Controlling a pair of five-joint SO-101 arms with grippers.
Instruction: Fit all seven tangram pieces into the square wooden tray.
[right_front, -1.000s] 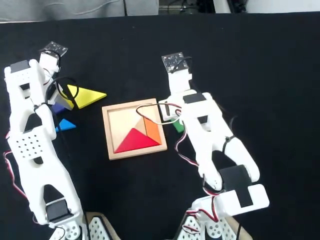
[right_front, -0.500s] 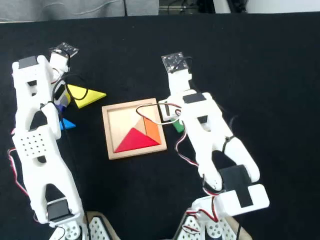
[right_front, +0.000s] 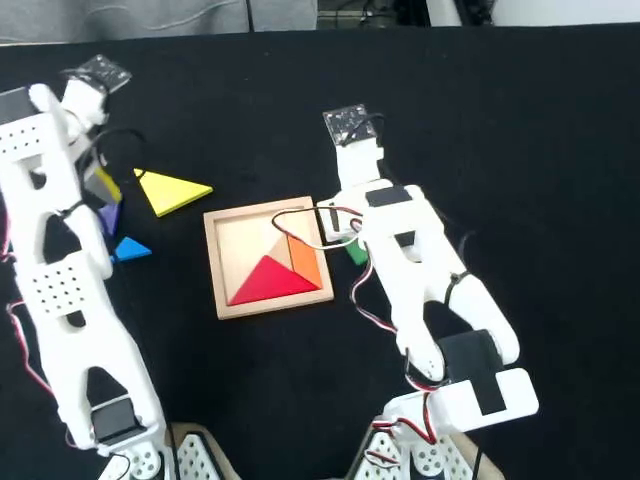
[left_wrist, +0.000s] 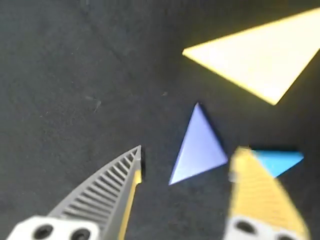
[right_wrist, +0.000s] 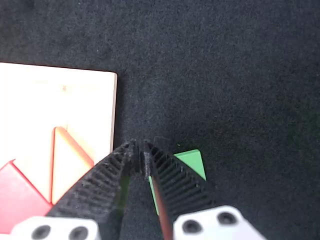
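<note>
Left gripper (left_wrist: 190, 152): jaws wide apart and empty over the purple triangle (left_wrist: 199, 145), with the blue triangle (right_front: 130, 250) and yellow triangle (right_front: 172, 190) near it, at nine and ten o'clock of the square wooden tray (right_front: 213, 265). Right gripper (right_wrist: 138, 146): jaws closed tip to tip on nothing, just beside the green piece (right_wrist: 192, 161) at the tray's three o'clock edge. In the tray, side by side, lie the red triangle (right_front: 268, 282) toward six o'clock and the orange parallelogram (right_front: 305, 262) toward three.

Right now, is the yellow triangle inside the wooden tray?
No, the yellow triangle lies on the table, clear of the wooden tray.
</note>
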